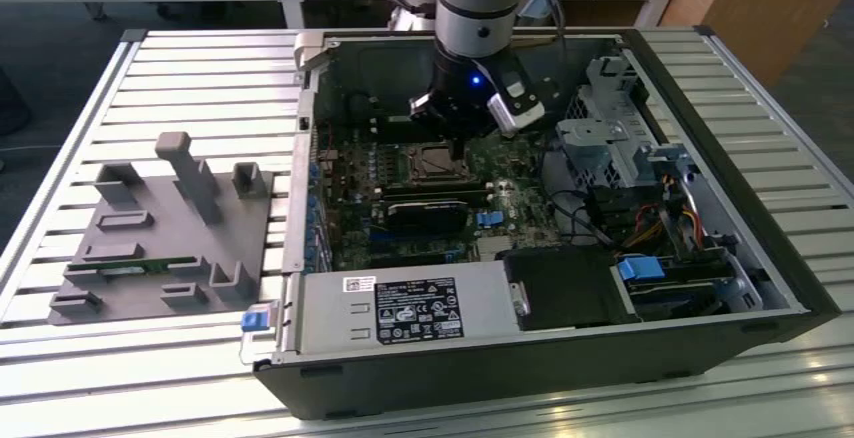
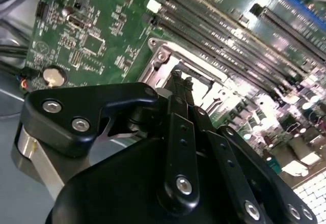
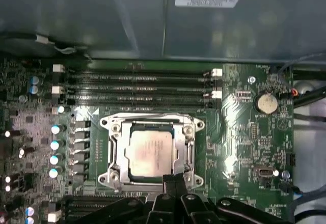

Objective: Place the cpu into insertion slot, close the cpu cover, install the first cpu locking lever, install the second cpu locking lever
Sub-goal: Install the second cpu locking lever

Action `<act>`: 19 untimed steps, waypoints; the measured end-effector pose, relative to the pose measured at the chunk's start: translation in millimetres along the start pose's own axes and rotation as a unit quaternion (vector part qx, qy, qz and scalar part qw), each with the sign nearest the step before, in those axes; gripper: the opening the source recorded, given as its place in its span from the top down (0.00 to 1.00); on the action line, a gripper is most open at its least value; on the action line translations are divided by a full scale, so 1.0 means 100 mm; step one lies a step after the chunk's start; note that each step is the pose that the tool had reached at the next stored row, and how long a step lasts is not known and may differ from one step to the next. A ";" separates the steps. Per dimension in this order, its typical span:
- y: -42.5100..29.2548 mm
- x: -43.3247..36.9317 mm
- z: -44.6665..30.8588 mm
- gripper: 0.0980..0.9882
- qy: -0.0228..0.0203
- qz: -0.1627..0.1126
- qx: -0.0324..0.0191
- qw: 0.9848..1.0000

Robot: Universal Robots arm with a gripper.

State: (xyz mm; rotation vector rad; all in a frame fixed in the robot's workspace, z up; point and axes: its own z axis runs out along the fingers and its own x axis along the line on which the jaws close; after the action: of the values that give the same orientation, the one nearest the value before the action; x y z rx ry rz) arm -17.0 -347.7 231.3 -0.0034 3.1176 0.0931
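Note:
The cpu (image 3: 150,150) lies flat in the insertion slot (image 3: 109,175), its pale metal face showing through the window of the cpu cover (image 3: 189,152). The cover's silvery frame lies down around the chip. My gripper (image 3: 173,179) is shut with nothing between its black fingers, and its tips sit at one edge of the socket frame. In the second wrist view the closed fingertips (image 2: 181,81) hover just over the socket's metal rim (image 2: 168,56). In the exterior view the gripper (image 1: 461,130) hangs inside the open computer case, right above the socket (image 1: 434,162).
Long memory slots (image 3: 137,86) run beside the socket. A black card (image 1: 430,208) lies across the board nearer the power supply (image 1: 400,310). A drive cage and cables (image 1: 627,148) fill the exterior view's right. A grey fixture (image 1: 167,228) stands on the slatted table outside the case.

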 end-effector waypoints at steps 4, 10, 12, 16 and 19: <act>-0.074 0.000 0.010 0.99 0.001 0.000 0.000 1.000; -0.156 0.000 0.014 0.99 0.001 0.000 -0.001 1.000; -0.190 0.001 0.019 0.99 0.001 0.000 -0.002 1.000; -0.239 0.062 0.020 0.99 0.001 -0.001 -0.002 1.000; -0.253 0.140 0.020 0.99 0.001 -0.001 -0.002 1.000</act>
State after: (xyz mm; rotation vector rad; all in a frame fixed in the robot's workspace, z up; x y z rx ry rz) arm -30.9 -372.9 227.4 -0.0062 3.1187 0.1005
